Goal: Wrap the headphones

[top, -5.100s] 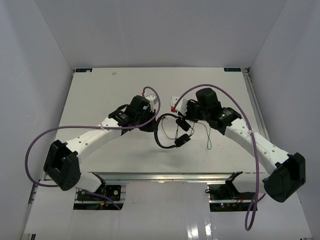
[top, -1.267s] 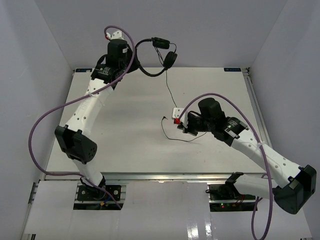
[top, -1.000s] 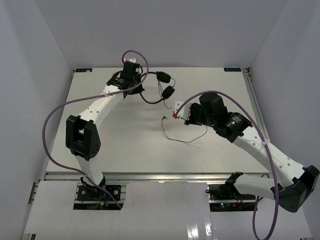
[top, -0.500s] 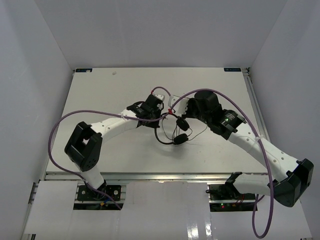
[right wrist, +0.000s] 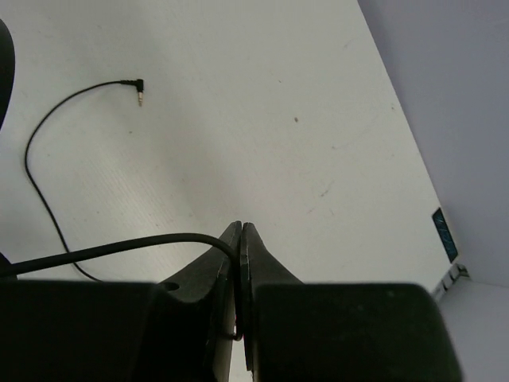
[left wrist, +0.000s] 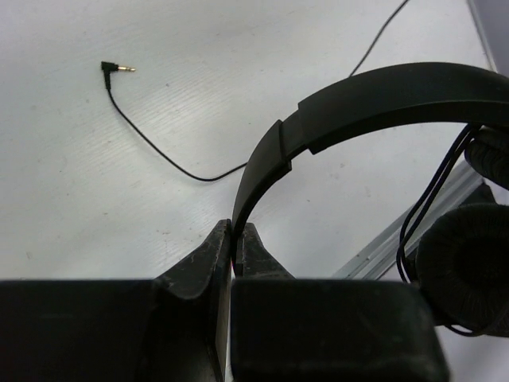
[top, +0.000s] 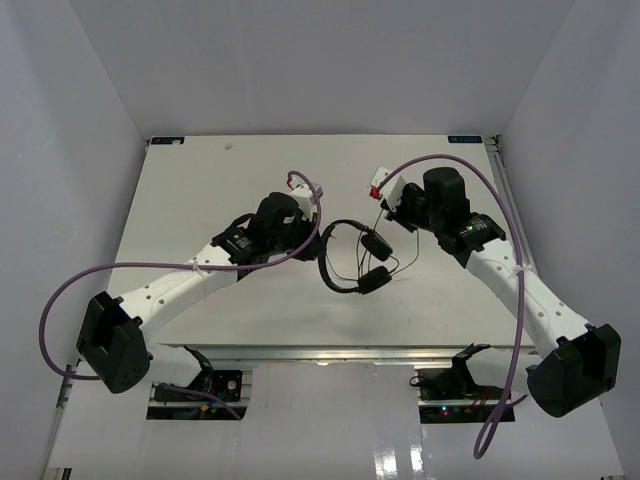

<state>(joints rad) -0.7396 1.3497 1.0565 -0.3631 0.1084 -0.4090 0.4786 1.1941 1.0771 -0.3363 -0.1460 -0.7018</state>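
Left gripper (left wrist: 236, 232) clamps the headband (left wrist: 382, 95); right gripper (right wrist: 240, 232), at three o'clock, seemingly pinches cord (right wrist: 119, 243); hard pulling could slip it.

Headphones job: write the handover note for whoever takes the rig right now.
Left gripper: shut on the headband near its middle.
Right gripper: shut on the cord.
The headphones are mid-table, between the two arms. The plug and a long stretch of cord lie loose on the table.
Done: both grasps made.
Left: no turns around the headband are visible, so the whole wrap, then tucking in the plug end.
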